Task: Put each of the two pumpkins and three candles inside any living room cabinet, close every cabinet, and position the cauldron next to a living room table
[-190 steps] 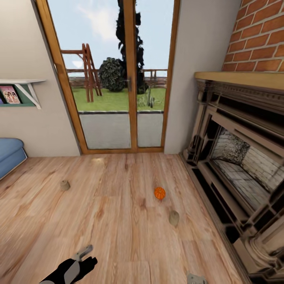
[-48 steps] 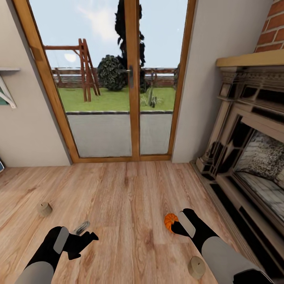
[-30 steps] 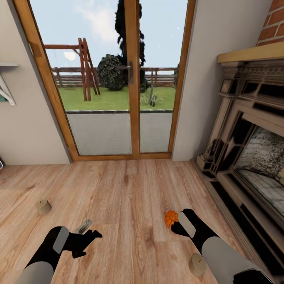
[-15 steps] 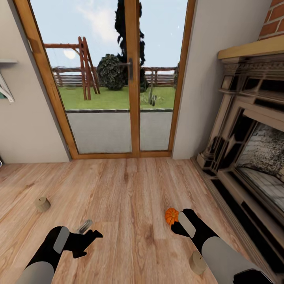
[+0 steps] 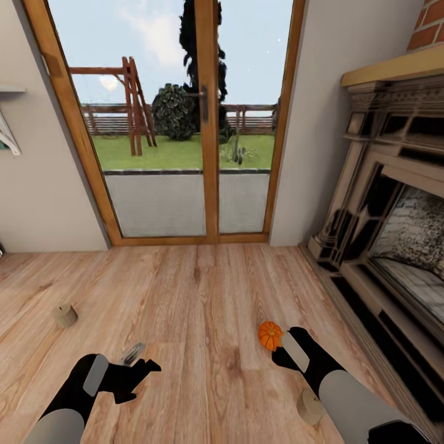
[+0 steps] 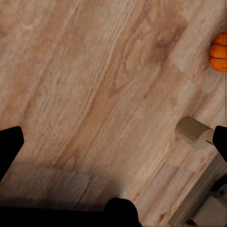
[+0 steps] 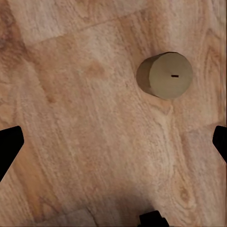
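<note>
pumpkin [image 5: 269, 335] sits on the wood floor [image 5: 203, 296] just beside the right gripper [image 5: 285, 353] — both grippers spread wide, empty; candle [image 5: 308, 406] near the fireplace [image 5: 394, 246].

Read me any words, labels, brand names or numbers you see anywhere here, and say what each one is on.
None: no readable text anywhere.
The pumpkin, the candles, the wooden floor, the glass door and the fireplace carry no lettering.

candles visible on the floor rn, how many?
2. One candle far left near the wall; another candle beside the right arm, nearer than the pumpkin. A third may be out of frame.
</note>
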Available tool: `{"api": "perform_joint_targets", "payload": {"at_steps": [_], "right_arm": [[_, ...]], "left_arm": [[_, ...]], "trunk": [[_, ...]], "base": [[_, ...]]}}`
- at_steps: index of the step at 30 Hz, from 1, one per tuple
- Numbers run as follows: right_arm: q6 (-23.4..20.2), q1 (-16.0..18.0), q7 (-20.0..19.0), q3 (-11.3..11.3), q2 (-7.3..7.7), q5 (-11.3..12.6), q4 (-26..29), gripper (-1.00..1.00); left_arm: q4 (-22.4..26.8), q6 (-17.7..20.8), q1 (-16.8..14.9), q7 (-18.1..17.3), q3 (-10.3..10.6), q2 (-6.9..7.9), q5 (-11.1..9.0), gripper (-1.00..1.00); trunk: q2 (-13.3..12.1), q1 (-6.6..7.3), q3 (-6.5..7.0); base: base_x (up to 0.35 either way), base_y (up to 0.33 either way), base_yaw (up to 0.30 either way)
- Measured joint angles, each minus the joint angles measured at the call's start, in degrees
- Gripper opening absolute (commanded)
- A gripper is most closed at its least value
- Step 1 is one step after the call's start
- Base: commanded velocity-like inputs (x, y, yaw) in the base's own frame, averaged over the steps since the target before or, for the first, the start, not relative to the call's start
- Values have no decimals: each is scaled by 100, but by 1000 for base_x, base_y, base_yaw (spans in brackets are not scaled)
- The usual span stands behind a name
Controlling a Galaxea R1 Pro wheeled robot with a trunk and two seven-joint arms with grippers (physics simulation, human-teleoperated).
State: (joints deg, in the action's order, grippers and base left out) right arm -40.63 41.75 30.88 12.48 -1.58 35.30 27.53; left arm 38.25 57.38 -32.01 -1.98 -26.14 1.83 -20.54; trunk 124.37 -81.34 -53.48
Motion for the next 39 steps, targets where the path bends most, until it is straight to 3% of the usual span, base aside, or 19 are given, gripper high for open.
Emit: {"api": "perform_joint_targets", "payload": {"at_steps": [2,6,9,12,20,21,24,27,39], "right_arm": [[37,0,11,0,99,2,-10,100],[167,0,144,-8,302,8,-101,100],[331,0,358,-11,373,17,-191,100],[417,0,468,-10,413,41,-221,100],[441,0,480,-71,573,78,-231,100],[438,0,461,-313,655,70,-231,100],[422,0,432,-860,718,70,-231,100],[417,0,422,-1118,733,27,-231,100],[415,0,413,-1200,729,4,-222,100]], "left_arm": [[-1,78,1,-231,6,7,-3,100],[-1,205,32,-1280,18,28,2,100],[-1,234,55,-2111,36,72,17,100],[-1,243,61,-2556,63,130,17,100],[-1,245,63,-3012,79,171,18,100],[-1,243,64,-3046,81,170,17,100],[-1,241,63,-3065,82,169,18,100],[-1,242,63,-3070,82,168,18,100],[-4,238,64,-3071,82,168,20,100]], "trunk": [[80,-44,-36],[241,-132,-108],[361,-198,-162],[481,-264,-215],[802,-439,-359],[842,-461,-377],[963,-527,-431],[1083,-593,-485],[1564,-857,-700]], "base": [[0,0,0],[0,0,0],[0,0,0],[0,0,0],[0,0,0],[0,0,0],[0,0,0],[0,0,0],[0,0,0]]}}
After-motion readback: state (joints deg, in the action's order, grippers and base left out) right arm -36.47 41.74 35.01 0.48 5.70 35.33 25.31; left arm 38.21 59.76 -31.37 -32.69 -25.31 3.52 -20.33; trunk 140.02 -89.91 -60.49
